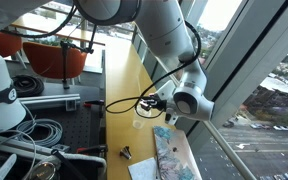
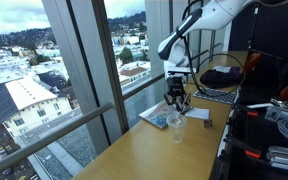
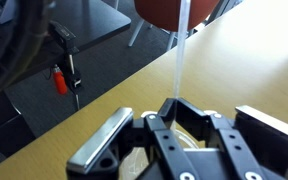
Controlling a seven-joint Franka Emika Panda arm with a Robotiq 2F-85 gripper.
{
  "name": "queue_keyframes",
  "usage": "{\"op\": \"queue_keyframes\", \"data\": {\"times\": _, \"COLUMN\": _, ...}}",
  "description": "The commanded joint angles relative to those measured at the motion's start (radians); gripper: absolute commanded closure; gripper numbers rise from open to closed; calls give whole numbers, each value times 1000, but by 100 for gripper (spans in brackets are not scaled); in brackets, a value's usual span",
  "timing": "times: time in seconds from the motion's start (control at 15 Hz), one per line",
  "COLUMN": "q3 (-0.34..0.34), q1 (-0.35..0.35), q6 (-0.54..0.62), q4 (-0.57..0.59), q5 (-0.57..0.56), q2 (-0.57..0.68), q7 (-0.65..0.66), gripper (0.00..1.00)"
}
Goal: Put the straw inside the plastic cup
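My gripper (image 3: 170, 104) is shut on the straw (image 3: 179, 55), a thin pale tube that sticks out past the fingertips over the wooden table. In both exterior views the gripper (image 1: 164, 108) (image 2: 176, 100) hangs just above the plastic cup (image 2: 176, 124), a small clear tumbler standing upright on the table (image 1: 141, 124). The straw is too thin to make out in the exterior views. In the wrist view the cup is mostly hidden behind the gripper's linkages.
A patterned flat mat (image 2: 156, 116) (image 1: 170, 150) lies beside the cup near the window glass. A small dark clip (image 1: 125, 153) lies on the table. A black bench with cables (image 1: 54, 105) borders the table, with an orange chair (image 1: 44, 55) behind it.
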Motion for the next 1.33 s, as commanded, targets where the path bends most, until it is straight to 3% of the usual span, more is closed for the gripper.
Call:
{"op": "queue_keyframes", "data": {"times": 0.0, "q3": -6, "q1": -7, "q6": -61, "q4": 87, "q5": 31, "q2": 58, "q7": 27, "gripper": 97}}
{"op": "queue_keyframes", "data": {"times": 1.27, "q3": 0, "q1": -14, "q6": -157, "q4": 301, "q5": 41, "q2": 232, "q7": 40, "gripper": 97}}
